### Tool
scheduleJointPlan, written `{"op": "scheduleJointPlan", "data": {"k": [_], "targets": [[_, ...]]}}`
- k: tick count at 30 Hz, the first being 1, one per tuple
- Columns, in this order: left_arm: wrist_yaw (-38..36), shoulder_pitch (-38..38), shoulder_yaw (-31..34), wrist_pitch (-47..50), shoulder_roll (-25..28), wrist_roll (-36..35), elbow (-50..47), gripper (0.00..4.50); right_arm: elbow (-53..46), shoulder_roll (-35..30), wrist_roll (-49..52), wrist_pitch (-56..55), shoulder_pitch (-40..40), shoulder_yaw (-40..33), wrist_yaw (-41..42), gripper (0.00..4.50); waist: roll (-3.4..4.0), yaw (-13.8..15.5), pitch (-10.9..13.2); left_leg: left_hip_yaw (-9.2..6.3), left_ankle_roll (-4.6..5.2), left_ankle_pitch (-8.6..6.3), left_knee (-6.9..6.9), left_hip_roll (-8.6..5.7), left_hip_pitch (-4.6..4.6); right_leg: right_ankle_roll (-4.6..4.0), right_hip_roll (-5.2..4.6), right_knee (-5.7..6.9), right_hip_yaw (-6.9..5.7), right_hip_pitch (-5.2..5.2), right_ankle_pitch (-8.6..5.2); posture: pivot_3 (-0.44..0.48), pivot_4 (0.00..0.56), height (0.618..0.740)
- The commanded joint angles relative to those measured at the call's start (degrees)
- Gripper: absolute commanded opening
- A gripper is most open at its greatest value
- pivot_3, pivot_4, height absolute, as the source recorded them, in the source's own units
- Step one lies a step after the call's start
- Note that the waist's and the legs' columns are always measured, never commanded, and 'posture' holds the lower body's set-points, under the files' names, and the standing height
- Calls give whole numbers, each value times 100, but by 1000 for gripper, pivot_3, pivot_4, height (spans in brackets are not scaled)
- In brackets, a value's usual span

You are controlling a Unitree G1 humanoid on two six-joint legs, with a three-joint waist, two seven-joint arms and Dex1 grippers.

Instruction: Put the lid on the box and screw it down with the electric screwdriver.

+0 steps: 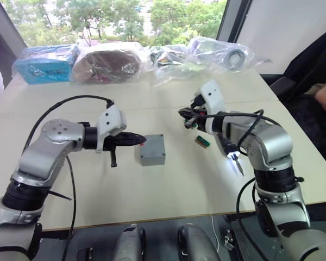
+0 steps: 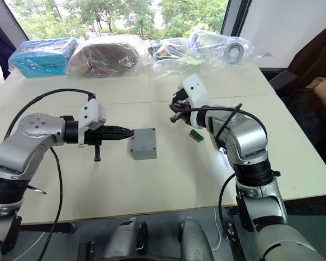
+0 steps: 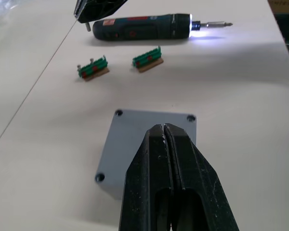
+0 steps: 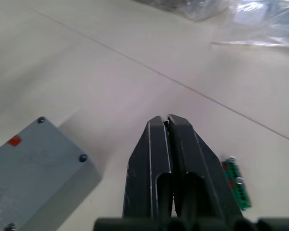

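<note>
Assembled grey box (image 1: 151, 149) standing near the middle of the pale surface (image 1: 168, 190), with the lid (image 3: 151, 132) already seated flat on top; the four corner holes face upward, which leaves them open to a bit from above. The left claw (image 1: 139, 140), its fingers pressed together and holding nothing, reaches in from 9 o'clock so that its tip sits at the lid's near edge, a placing that would steady the box or nudge it square, though actual contact cannot be confirmed. The electric screwdriver (image 3: 149, 26) lies on its side on the surface at about 3 o'clock of the box, tip light on, bit pointing toward the near edge, free of any grip and well placed for the right arm. The right claw (image 2: 176, 115), likewise pressed together and empty, hovers at about 1 o'clock of the box, above the surface. Two small green terminal blocks (image 3: 120, 65) rest between box and screwdriver. Whether screws sit in the corner holes is too small to tell; the box interior is hidden by the lid. In the head views most of the screwdriver is masked by the right forearm. Bagged items (image 1: 114, 60) line the far edge
</note>
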Motion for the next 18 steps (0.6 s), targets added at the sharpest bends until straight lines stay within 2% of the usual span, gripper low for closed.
{"op": "scheduleJointPlan", "data": {"k": [1, 18], "targets": [[87, 99, 349, -70, 162, -22, -72, 0, -26, 201, 59, -165, -177, 577, 288, 18, 0, -16, 0, 0, 0, 0, 0, 0, 1, 0, 1, 0, 0, 0, 0, 0, 150, 740], [261, 327, 409, -55, 167, -61, -209, 0, 389, 124, -202, -473, -12, 929, 451, 18, -1, 4, 0, 1, 0, 0, 2, -2, -2, 3, -6, -1, -2, 0, 1, 0, 150, 740]]}}
